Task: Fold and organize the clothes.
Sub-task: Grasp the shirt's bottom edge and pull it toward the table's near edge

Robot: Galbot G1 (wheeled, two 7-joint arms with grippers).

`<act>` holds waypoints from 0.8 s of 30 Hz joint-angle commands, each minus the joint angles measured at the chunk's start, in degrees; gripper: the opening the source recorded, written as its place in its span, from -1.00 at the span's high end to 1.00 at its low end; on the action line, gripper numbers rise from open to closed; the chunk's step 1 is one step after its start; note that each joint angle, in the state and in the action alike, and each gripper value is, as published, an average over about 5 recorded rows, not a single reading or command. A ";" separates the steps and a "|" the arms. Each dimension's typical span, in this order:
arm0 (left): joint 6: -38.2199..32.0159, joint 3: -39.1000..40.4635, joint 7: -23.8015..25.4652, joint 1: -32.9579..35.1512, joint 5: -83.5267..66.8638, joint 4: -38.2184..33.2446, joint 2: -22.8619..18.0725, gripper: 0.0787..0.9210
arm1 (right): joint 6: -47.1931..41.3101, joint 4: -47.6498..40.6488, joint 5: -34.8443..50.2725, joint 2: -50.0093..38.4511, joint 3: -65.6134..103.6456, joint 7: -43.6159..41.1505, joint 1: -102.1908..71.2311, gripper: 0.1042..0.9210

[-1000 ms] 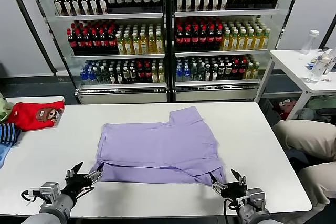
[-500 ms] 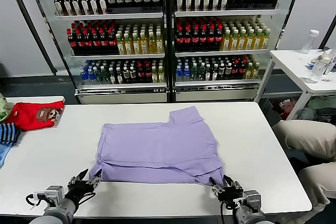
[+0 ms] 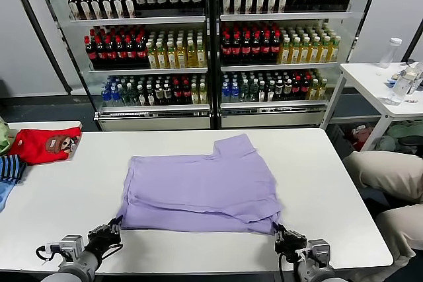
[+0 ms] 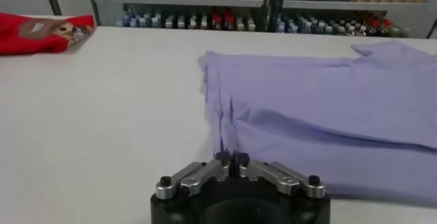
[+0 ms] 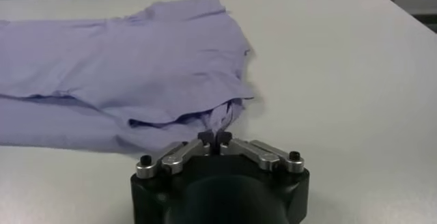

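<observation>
The clothes, a lavender T-shirt [image 3: 201,189], lie partly folded in the middle of the white table [image 3: 324,176], one sleeve pointing toward the far side. My left gripper [image 3: 116,224] is shut on the shirt's near left corner [image 4: 222,147]. My right gripper [image 3: 277,232] is shut on the near right corner [image 5: 222,119]. In the left wrist view the left gripper [image 4: 231,157] pinches the hem between closed jaws, and in the right wrist view the right gripper [image 5: 214,136] holds a bunched tip of fabric. Both corners sit low, close to the table's front edge.
A red garment [image 3: 46,143] with a brown patch and a blue striped garment [image 3: 10,170] lie at the table's far left. Drink coolers [image 3: 211,37] stand behind. A small white table [image 3: 377,80] with a bottle is at the right, a seated person's legs [image 3: 390,176] beside it.
Both grippers went from open to shut on the shirt's near corners. The near hem has drawn slightly toward the front edge and bunched at each corner.
</observation>
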 commanded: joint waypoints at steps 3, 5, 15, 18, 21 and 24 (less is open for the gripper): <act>-0.99 -3.59 0.01 13.56 0.14 -9.02 1.63 0.95 | 1.14 9.64 -2.12 -3.02 6.10 -1.80 -13.02 0.95; -1.97 -4.66 0.08 16.49 0.56 -9.18 2.03 0.95 | 1.44 11.25 -2.74 -2.72 6.04 -1.76 -15.35 0.95; -0.92 -8.48 2.25 16.08 2.41 -10.85 1.43 0.81 | 1.56 15.17 -4.91 -2.18 5.12 -0.89 -16.34 0.75; -0.96 -10.00 1.08 13.21 1.37 -14.15 1.41 0.61 | 0.99 17.82 -3.45 -2.87 6.61 -0.50 -12.87 0.54; -2.70 -9.03 -0.53 6.47 0.97 -13.51 2.73 0.40 | 0.20 15.67 -1.87 -2.68 5.70 -0.70 -3.28 0.33; -2.93 -4.51 -0.74 -2.35 1.79 -8.55 4.50 0.20 | -1.11 7.77 0.35 -1.04 1.01 0.16 11.65 0.12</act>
